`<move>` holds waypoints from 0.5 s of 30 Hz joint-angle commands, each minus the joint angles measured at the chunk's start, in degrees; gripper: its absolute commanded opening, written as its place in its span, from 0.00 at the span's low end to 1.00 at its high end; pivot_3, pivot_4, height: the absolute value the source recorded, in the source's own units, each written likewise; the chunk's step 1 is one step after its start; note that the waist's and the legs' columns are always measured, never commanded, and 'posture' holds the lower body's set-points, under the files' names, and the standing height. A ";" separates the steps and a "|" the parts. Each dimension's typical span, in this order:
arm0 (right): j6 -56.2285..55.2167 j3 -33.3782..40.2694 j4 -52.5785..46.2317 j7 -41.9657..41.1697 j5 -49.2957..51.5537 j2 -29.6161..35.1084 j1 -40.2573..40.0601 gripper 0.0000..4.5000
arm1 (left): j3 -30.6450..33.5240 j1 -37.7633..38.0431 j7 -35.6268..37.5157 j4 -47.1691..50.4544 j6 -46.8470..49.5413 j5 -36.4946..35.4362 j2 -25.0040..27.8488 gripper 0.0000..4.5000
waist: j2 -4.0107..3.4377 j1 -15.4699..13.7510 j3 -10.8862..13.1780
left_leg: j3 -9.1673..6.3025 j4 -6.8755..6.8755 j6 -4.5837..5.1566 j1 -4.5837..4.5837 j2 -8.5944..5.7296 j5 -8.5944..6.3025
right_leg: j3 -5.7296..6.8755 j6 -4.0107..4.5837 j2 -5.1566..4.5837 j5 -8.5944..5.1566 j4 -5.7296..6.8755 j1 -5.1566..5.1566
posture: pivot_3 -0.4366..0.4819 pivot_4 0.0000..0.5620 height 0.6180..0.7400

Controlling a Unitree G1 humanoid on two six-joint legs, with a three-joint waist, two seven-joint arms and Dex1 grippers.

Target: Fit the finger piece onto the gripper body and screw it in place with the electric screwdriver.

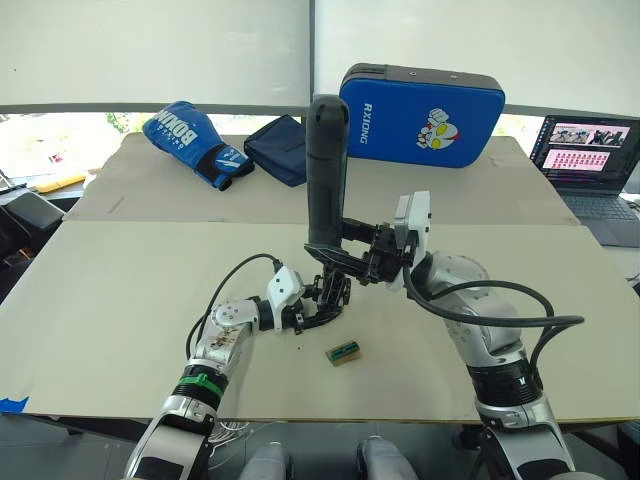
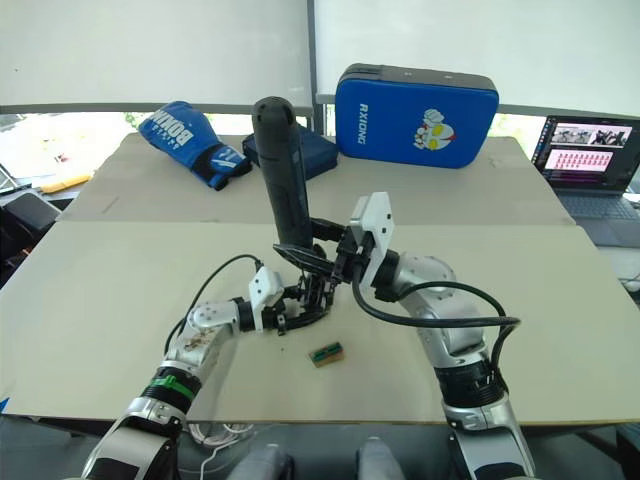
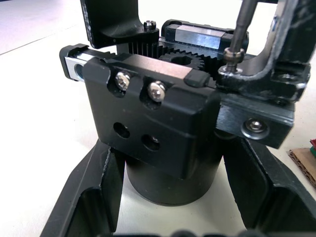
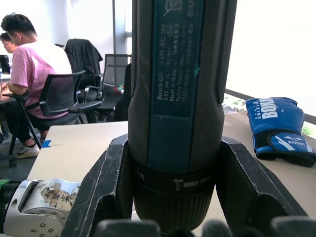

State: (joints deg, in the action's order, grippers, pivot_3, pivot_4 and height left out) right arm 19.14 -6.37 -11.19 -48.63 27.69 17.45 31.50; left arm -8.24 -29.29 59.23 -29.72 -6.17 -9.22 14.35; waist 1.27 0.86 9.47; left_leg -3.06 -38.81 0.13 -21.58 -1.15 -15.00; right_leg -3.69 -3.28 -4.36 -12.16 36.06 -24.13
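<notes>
At the middle of a pale table point(image 1: 120, 290), the right gripper point(image 1: 352, 262) clamps the electric screwdriver point(image 1: 326, 170) upright, its rounded end up and its thin metal bit point(image 3: 242, 24) reaching down to a screw point(image 3: 233, 53) on the gripper body point(image 3: 163, 123). The left gripper point(image 1: 310, 312) has its two black fingers point(image 3: 89, 192) closed on the round dark base of that body, which stands on the table. In the head views the body is largely hidden behind both grippers, and the finger piece cannot be told apart from the black linkages.

The wrist view reads "Bosch GO" on the screwdriver's label; the smaller print beneath is hard to make out. A blue boxing glove point(image 1: 192, 138) reads "BOXING", and a blue pad point(image 1: 420, 115) "RXIONG". A small green-and-tan block point(image 1: 343, 352) lies near the body. A laptop point(image 1: 590, 165) is cut off by the edge. Seated people point(image 4: 27, 64) show in the right wrist view.
</notes>
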 commanded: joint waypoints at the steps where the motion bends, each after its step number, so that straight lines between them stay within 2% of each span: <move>1: 2.77 -1.84 2.17 0.91 -1.98 0.97 -1.96 0.43 | -0.42 0.46 -0.01 0.61 0.35 0.03 -0.14 0.54 | 0.00 0.01 -0.02 | 0.00 0.00 0.00 0.01 0.00 0.00 | 0.00 0.00 0.00 0.00 0.00 0.01 | 0.48 0.27 1.00; 15: 2.43 -2.65 4.52 1.89 -3.29 1.42 -4.37 0.43 | -0.42 0.66 -0.16 -0.03 -0.17 0.03 -0.30 0.54 | 0.00 0.05 -0.18 | 0.01 0.03 0.00 0.18 0.00 0.00 | 0.00 0.00 0.01 -0.01 -0.01 0.17 | 0.48 0.27 1.00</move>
State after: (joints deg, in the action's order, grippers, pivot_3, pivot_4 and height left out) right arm 19.10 -6.29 -10.58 -47.12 27.73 17.45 29.95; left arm -8.28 -29.03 58.68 -29.84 -6.21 -9.11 14.26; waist 1.28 0.91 9.29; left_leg -3.05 -38.78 0.13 -21.39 -1.15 -15.00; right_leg -3.69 -3.29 -4.35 -12.16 36.04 -23.96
